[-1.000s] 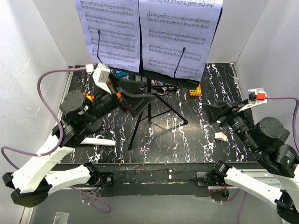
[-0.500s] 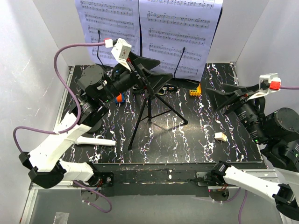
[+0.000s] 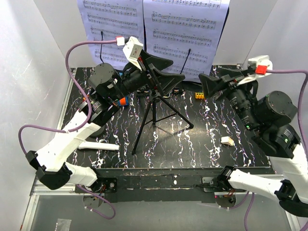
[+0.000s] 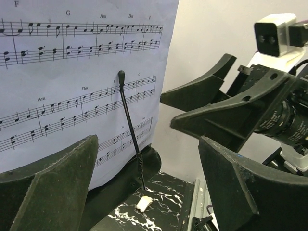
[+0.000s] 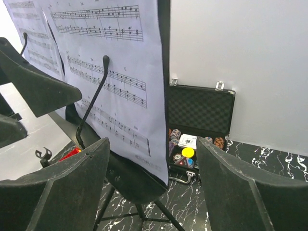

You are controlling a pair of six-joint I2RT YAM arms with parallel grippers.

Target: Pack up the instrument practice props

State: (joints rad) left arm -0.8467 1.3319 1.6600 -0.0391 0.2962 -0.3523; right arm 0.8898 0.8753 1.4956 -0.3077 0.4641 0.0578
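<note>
The black tripod music stand stands mid-table with two white sheet-music pages on its desk, each under a thin black holder arm. My left gripper is open and empty, raised by the desk's lower ledge, in front of the right page. My right gripper is open and empty, raised just right of the stand, facing the right page's edge. A white rod, perhaps the microphone, lies at the left, partly under my left arm.
The open black case of poker chips lies behind the stand at the back wall. A yellow toy block sits near the stand's right side. A small beige block lies at the right. White walls close in the left, back and right sides.
My left arm has risen and swung right to the stand's desk. My right arm has risen and swung left towards the stand. Both grippers stay open; the stand has not moved.
</note>
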